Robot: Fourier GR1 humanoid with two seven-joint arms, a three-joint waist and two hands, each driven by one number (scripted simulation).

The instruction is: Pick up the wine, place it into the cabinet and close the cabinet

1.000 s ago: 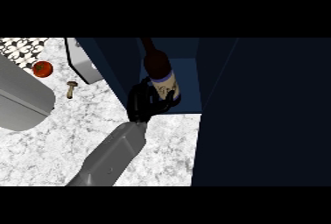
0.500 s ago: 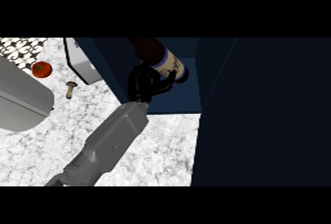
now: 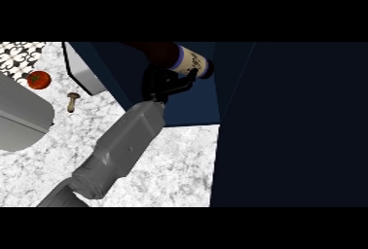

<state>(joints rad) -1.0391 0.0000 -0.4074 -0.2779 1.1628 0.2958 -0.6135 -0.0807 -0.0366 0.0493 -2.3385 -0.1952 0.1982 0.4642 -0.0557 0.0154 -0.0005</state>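
The dark navy cabinet (image 3: 287,126) filled the whole stretch to the right of the fingers, its open blue interior lying directly under and around them. The white speckled stone counter (image 3: 165,160) spread below and to the left of the fingers. A grey rounded forearm rose across it from the lower left, ending in a black hand (image 3: 164,86); which arm it belonged to could not be told for sure, though it looked like the left one. A grey curved basin-like object (image 3: 22,119) sat far left of the fingers.

The dark wine bottle with a pale label (image 3: 183,57) lay tilted inside the cabinet opening, just above the fingers (image 3: 188,78), which curled up against its lower side, grasping it. A small red tomato (image 3: 39,80) rested well left of the fingers, and a little brown mushroom (image 3: 72,100) stood between it and the forearm.
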